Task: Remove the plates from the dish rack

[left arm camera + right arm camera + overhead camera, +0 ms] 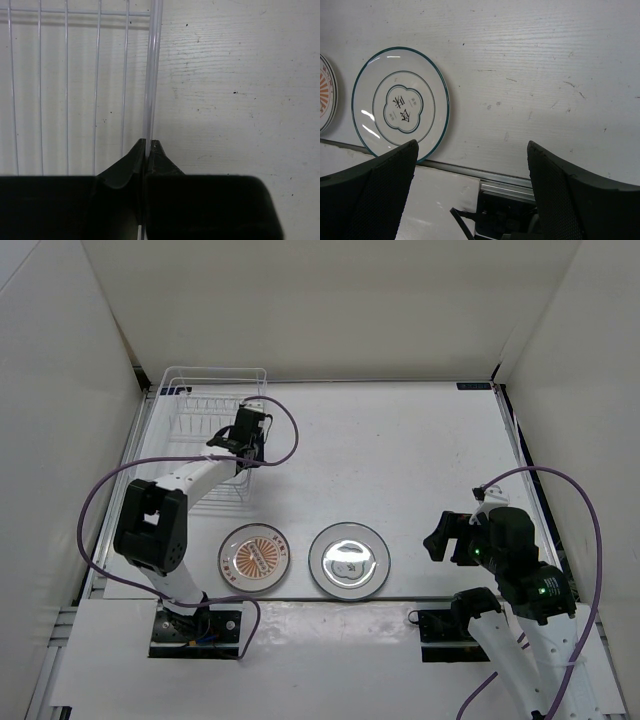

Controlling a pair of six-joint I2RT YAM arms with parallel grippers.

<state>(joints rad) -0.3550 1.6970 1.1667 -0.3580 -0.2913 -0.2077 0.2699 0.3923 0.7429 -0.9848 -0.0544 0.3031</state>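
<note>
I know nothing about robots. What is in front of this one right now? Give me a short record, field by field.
dish rack: white wire, far left corner of the table
third plate: thin, edge-on, at the rack's right side
left jaws: shut on the third plate
sunburst plate: flat on the table, near edge
teal-rimmed plate: flat, just right of the sunburst plate, not touching
right jaws: open, holding nothing, at the table's right side
plates already out: two

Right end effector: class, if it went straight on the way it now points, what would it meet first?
Probably the bare table, beside the teal-rimmed plate; the right end effector frames nothing else, though depth is unclear.
</note>
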